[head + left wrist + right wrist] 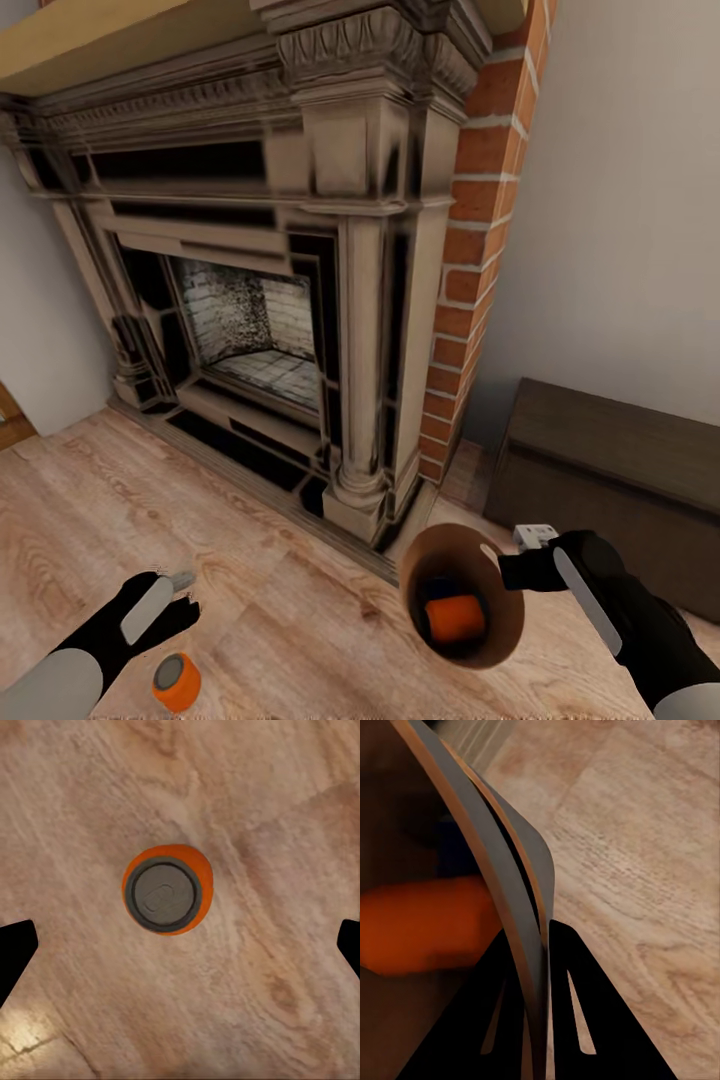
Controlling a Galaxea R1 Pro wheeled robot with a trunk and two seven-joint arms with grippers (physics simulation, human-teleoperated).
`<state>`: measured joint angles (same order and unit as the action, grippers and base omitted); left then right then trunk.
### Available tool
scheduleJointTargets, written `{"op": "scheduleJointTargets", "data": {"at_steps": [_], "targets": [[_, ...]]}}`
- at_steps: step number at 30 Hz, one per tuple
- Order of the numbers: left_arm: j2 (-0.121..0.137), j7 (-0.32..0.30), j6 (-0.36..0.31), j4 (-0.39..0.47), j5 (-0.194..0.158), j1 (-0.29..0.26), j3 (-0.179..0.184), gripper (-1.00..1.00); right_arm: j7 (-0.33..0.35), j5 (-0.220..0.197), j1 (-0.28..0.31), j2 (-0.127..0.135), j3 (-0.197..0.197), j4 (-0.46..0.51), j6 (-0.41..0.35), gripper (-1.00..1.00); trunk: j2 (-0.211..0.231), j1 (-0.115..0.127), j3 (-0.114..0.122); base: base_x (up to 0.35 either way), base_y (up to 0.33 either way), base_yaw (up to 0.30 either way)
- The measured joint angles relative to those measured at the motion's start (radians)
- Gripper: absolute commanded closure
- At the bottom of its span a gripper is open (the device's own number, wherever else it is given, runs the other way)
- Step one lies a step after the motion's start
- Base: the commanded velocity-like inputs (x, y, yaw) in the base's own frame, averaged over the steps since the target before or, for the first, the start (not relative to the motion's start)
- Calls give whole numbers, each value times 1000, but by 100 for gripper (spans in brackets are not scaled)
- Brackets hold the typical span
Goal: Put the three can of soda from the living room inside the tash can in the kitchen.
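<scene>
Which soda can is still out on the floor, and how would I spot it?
Start at the big carved fireplace and look down across the wood-plank floor toward the robot's left gripper. Just below it stands one orange can, upright, grey top showing. Unlike the orange and blue cans inside the bin, it stands alone on bare floor.
</scene>
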<state>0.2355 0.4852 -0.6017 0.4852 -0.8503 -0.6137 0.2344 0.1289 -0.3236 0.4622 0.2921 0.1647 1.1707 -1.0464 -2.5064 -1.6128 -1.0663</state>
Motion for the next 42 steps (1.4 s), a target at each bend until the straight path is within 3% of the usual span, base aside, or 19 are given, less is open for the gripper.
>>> {"op": "scheduleJointTargets", "data": {"at_steps": [2,3,4,7,8,12,16,18,21,27,32,37,42], "targets": [[8,-25,4,-27,2,0,1,-100,0,-3,-36,8,-4,70,0,100,0,-1,-8,0,0,0],[12,-48,9,-43,4,0,1,-100,1,-45,-66,41,-1,136,-1,100,-1,-1,-12,0,0,0],[14,-64,12,-52,5,0,2,-100,1,-114,-86,80,2,179,0,100,-1,-2,-15,0,0,0],[17,-83,15,-60,6,-5,3,-100,1,-202,-104,126,7,216,0,100,-2,-3,-27,0,0,0],[17,-92,15,-61,6,-8,3,-100,1,-212,-106,130,7,219,0,100,-2,-4,-31,0,0,0],[17,-154,11,-62,6,-14,6,-100,0,-216,-105,137,5,225,0,100,-3,-5,-46,0,0,0],[17,-167,9,-62,7,-15,7,-100,1,-229,-102,144,3,226,0,100,-4,-7,-62,0,0,0],[18,-169,6,-62,7,-15,8,-100,1,-248,-101,167,4,227,0,100,-4,-8,-70,0,0,0],[20,-169,5,-62,7,-15,8,-100,-1,-232,-99,188,3,227,1,100,-5,-9,-81,0,0,0],[56,-172,2,-62,4,-47,4,-100,1,-311,-95,208,4,228,0,100,-6,-12,-104,0,0,0],[65,-172,0,-62,6,-72,5,-100,0,-284,-97,216,3,231,0,100,-7,-14,-124,0,0,0],[65,-177,0,-62,6,-84,6,-100,1,-305,-100,218,4,238,0,100,-9,-17,-143,0,0,0],[66,-178,2,-62,6,-87,7,-100,0,-293,-100,220,4,241,0,100,-10,-19,-162,0,0,0]]}}
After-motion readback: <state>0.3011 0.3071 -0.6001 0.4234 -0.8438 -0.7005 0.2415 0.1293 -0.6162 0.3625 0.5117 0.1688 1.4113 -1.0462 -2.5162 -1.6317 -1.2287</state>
